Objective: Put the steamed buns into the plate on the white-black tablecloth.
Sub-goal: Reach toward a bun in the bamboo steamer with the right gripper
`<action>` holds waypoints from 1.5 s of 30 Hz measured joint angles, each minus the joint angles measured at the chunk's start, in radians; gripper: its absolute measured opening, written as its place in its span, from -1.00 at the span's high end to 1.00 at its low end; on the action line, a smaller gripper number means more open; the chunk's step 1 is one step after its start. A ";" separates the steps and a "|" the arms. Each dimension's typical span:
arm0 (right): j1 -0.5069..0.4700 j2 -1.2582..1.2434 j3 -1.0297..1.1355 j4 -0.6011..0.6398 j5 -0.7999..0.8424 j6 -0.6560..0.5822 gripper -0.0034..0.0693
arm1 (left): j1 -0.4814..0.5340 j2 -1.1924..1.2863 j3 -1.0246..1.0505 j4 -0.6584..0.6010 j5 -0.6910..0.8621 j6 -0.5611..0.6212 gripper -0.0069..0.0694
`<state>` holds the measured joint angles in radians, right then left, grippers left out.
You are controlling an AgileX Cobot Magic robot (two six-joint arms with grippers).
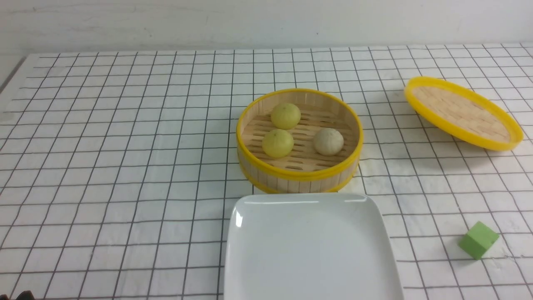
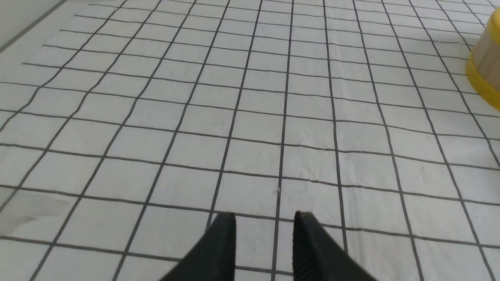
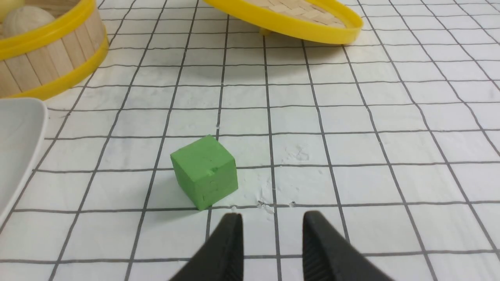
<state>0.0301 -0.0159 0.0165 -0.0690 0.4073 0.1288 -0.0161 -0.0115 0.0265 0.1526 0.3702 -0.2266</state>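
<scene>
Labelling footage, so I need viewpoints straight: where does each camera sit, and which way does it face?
Front view: between the arms, facing forward over plate, steamer holding steamed buns, lid; no gripper shows.
Left wrist view: on left arm, facing bare tablecloth; open left gripper shows.
Right wrist view: on right arm, facing green cube; open right gripper shows.
Shared: steamer appears in all three.

The white-black tablecloth bears a bamboo steamer, plate, woven lid and green cube.

Three steamed buns sit in the steamer, just beyond the plate.
</scene>
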 joint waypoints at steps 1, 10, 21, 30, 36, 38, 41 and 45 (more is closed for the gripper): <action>0.000 0.000 0.000 0.000 0.000 0.000 0.25 | 0.000 0.000 0.000 0.000 0.000 0.000 0.19; 0.000 0.000 0.000 0.003 0.000 0.002 0.25 | 0.000 0.000 0.000 -0.005 0.000 -0.008 0.19; 0.000 0.000 0.009 0.596 -0.047 0.371 0.25 | 0.000 0.000 0.001 -0.664 0.012 -0.603 0.19; 0.000 0.000 -0.047 0.619 -0.090 0.347 0.31 | 0.000 0.000 -0.028 -0.696 -0.017 -0.510 0.25; 0.000 0.153 -0.380 0.292 0.080 0.162 0.93 | 0.000 0.102 -0.328 -0.639 0.147 -0.174 0.76; 0.000 0.273 -0.446 0.192 0.191 0.162 0.94 | 0.000 0.207 -0.380 -0.598 0.247 -0.154 0.81; 0.000 0.477 -0.503 0.104 0.379 0.193 0.92 | 0.000 0.404 -0.449 -0.535 0.457 -0.133 0.81; 0.000 0.669 -0.522 0.192 0.470 0.140 0.91 | 0.000 0.591 -0.486 -0.497 0.581 -0.054 0.81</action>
<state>0.0301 0.6533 -0.5054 0.1235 0.8771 0.2692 -0.0161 0.5794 -0.4596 -0.3446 0.9512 -0.2802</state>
